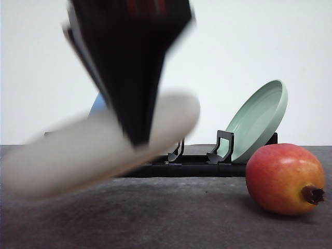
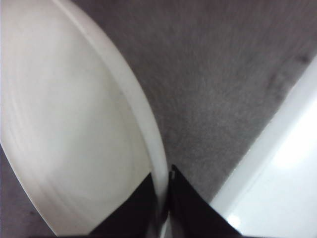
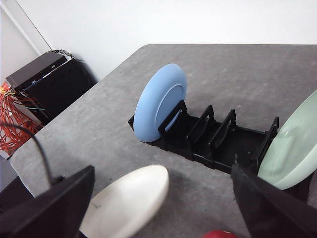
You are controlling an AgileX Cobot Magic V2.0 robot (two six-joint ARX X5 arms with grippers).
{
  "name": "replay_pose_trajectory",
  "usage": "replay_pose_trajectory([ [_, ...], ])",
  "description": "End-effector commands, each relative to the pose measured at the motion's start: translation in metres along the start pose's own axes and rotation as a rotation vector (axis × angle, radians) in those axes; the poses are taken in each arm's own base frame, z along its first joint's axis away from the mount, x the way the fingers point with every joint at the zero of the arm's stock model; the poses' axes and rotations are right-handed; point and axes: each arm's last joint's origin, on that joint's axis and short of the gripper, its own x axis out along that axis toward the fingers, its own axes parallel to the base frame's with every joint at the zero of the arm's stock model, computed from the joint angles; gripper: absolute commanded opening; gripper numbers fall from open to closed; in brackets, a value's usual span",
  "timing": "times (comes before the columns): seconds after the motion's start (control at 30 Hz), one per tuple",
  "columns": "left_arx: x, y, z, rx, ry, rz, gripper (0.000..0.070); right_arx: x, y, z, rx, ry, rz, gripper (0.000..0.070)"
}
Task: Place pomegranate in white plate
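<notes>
The left claw (image 2: 166, 198) is clamped on the white plate's (image 1: 93, 150) rim, mid-frame and tilted; a slip could drop it. The pomegranate (image 1: 284, 178) waits lower right; the right claw (image 3: 163, 218) is spread apart.

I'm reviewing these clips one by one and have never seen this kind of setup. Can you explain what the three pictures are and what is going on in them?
This is a two-armed robot at a grey table. The front picture looks forward over the table. The other two come from cameras on each arm's wrist.

The left gripper is pinched shut on the rim of the white plate, which shows blurred and tilted in the front picture. The right gripper is open, its dark fingers spread wide, holding nothing.

On the table stand a black plate rack, with a blue plate upright in it and a pale green plate leaning at its other end. The pomegranate lies on the table in front of the rack, not yet on the plate.
</notes>
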Motion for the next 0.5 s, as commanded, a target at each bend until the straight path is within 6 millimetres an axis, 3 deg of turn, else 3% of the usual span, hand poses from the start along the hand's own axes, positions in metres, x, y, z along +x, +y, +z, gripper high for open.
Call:
replay_pose_trajectory([
  [0.0, 0.012, -0.011, 0.006, 0.026, 0.019, 0.020, 0.0000, -0.002, 0.003, 0.005, -0.004, -0.014, 0.005, 0.0556],
  [0.27, 0.062, -0.032, 0.011, 0.084, 0.144, 0.051, 0.0000, -0.002, 0.003, 0.005, 0.008, -0.013, 0.005, 0.0556],
  [0.4, 0.067, -0.034, 0.012, 0.089, 0.154, 0.053, 0.0001, -0.002, 0.003, 0.003, 0.018, -0.003, 0.003, 0.0556],
  [0.47, 0.067, -0.034, 0.012, 0.086, 0.147, 0.052, 0.0054, -0.002, 0.003, 0.002, 0.027, 0.006, 0.002, 0.0556],
])
